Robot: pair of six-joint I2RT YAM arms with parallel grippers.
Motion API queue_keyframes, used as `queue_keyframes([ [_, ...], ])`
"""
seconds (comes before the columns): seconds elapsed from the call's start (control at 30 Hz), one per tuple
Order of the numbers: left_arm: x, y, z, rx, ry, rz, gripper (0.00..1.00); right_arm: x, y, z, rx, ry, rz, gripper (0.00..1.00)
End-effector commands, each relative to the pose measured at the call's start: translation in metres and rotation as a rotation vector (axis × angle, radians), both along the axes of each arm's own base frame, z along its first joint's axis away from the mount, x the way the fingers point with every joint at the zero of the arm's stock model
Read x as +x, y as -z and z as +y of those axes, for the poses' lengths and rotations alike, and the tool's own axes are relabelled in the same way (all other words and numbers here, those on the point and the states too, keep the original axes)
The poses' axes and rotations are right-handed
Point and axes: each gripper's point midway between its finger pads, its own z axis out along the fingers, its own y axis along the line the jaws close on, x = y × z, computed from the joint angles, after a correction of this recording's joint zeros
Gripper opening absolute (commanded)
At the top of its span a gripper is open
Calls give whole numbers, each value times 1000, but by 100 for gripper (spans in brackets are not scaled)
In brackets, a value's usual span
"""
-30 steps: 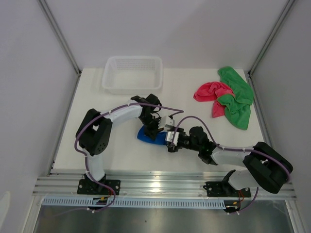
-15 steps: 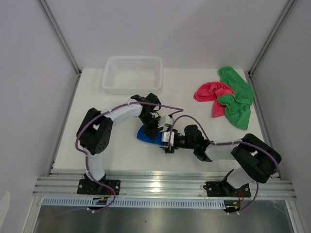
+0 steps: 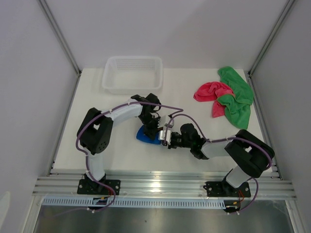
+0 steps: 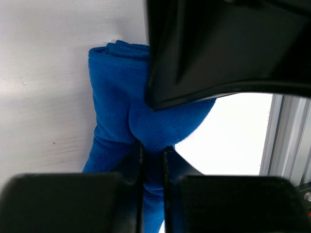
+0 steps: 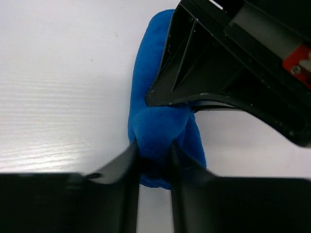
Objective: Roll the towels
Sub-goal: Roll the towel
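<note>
The blue towel (image 3: 143, 136) lies rolled on the white table, in front of the arms near the middle. Both grippers meet on its right end. My left gripper (image 3: 154, 132) is shut on a fold of it; in the left wrist view the blue towel (image 4: 114, 92) bunches up between the narrow jaws of the left gripper (image 4: 153, 148). My right gripper (image 3: 164, 138) is also shut on it from the right, and the right wrist view shows the blue towel (image 5: 160, 128) pinched in the right gripper (image 5: 153, 145). The pink-red towel (image 3: 213, 92) and green towel (image 3: 238, 97) lie crumpled together at the back right.
A white mesh basket (image 3: 132, 73) stands at the back of the table, left of centre. The two wrists crowd each other over the blue towel. Metal frame rails run along the table's sides and near edge.
My right gripper has slid left up to the blue towel and its jaws have closed on the towel's end. The left gripper has stayed in place on the towel.
</note>
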Motion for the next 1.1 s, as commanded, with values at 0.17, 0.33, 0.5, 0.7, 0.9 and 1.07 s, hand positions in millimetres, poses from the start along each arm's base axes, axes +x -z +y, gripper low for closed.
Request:
queue_keyframes([
  [0.17,-14,-2,0,-58,-1,67,42,1,6,1,-10,30,81,0],
  [0.33,-12,-23,6,-132,3,3,51,1,-6,-5,54,45,186,0],
  [0.5,6,-33,10,-170,28,-151,63,1,-14,-4,88,53,242,0],
  [0.7,14,-33,16,-163,56,-278,70,2,-19,-6,130,73,305,0],
  [0.9,17,-19,17,-136,94,-383,72,5,-18,-7,165,97,353,0],
  [1.07,17,-44,16,-200,1,-337,73,8,-15,-11,168,120,381,0],
])
